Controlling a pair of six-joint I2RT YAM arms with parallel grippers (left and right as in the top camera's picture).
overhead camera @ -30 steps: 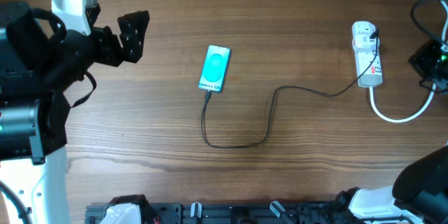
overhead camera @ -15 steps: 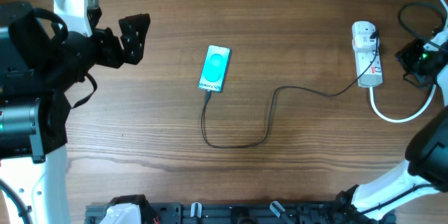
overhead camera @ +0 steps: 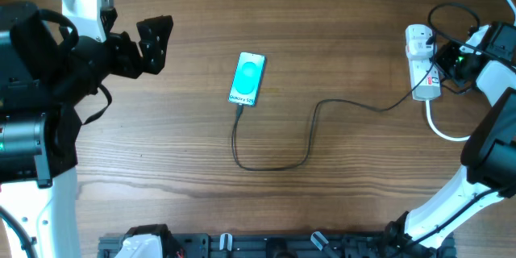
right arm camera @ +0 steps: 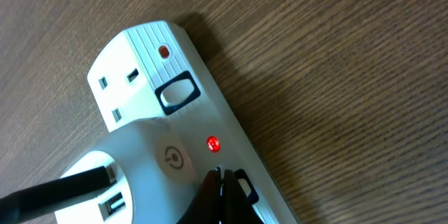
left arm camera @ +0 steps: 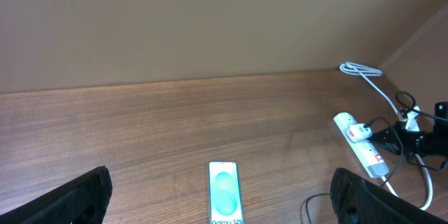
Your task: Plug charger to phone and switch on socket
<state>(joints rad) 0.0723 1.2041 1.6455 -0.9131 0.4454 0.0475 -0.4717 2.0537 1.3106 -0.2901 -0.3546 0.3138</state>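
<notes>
R gripper (right arm camera: 221, 183) at the socket (overhead camera: 421, 63), tips closed together, nothing held; L gripper (overhead camera: 153, 44) spread wide, empty.
From my R wrist cam the dark tips touch the socket's top face just below a lit red lamp (right arm camera: 213, 143). Socket is a glossy white plastic oblong w/ rounded corners, long axis far-to-near in overhead view, thick white lead (overhead camera: 451, 135) leaving its near end. Thin black charger (overhead camera: 274, 165) loops across the matt wood-grain table (overhead camera: 161, 169) and meets the phone (overhead camera: 247, 79) at its near end. Phone is a flat rectangle, teal screen up, long axis far-to-near, slightly tilted, left of centre. Vs 1 s ago: R gripper was at the right edge, apart from the socket; L arm, phone and charger unchanged.
</notes>
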